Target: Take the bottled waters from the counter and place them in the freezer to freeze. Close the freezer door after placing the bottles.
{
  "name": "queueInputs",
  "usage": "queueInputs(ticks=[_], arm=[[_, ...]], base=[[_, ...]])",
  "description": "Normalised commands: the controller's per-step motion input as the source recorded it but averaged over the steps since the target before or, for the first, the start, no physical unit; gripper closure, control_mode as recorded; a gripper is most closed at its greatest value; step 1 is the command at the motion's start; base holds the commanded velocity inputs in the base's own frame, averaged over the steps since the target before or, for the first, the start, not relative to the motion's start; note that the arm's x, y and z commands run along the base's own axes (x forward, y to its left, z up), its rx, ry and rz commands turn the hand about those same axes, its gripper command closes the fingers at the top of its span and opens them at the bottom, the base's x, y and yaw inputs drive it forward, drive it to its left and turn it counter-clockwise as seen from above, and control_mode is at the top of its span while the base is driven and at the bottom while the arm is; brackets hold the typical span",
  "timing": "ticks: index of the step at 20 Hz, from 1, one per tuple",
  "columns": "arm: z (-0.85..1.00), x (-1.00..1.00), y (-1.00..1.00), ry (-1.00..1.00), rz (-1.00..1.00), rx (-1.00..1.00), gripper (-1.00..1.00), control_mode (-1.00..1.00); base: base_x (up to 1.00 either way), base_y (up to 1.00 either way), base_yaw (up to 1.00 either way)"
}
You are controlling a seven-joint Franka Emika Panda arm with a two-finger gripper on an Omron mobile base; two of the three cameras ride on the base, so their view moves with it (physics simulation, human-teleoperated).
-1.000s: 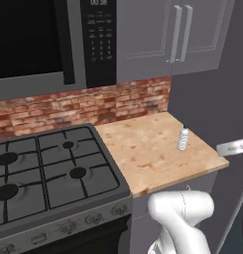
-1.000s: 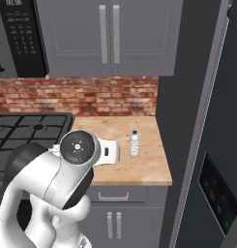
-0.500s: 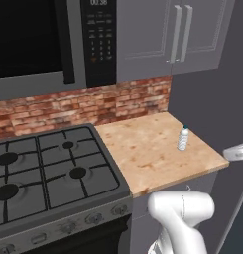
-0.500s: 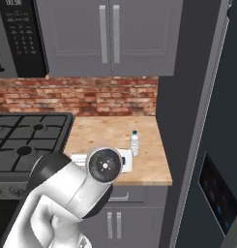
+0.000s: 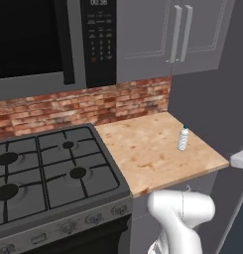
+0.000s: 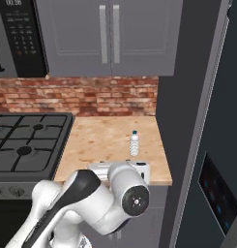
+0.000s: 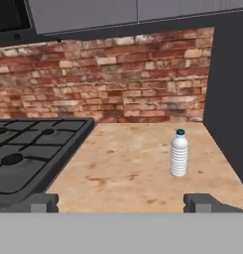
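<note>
One bottled water (image 7: 179,153) upright on counter (image 7: 123,168), near freezer (image 6: 207,121); pincer (image 7: 122,202) released, grasping nothing.

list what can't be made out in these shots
- Freezer: right base view cuts it off at the right edge; whether its door is open or shut cannot be told.
- Bottle: no view lets one read a label or see the water level.
- Counter: the robot's arm hides its front edge in the right base view.
- Stove: cut off by the left edge in the left base view.
</note>
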Motion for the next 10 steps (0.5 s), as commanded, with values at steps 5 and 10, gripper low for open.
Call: queueInputs(ticks=[5,10], arm=[[-0.26,0.13,-0.01,-0.28,0.01,0.10,-1.00,-1.00],[-0.15,0.01,0.00,-0.19,0.02,0.10,-1.00,-1.00]], base=[[0.00,0.00,0.00],[0.00,0.00,0.00]])
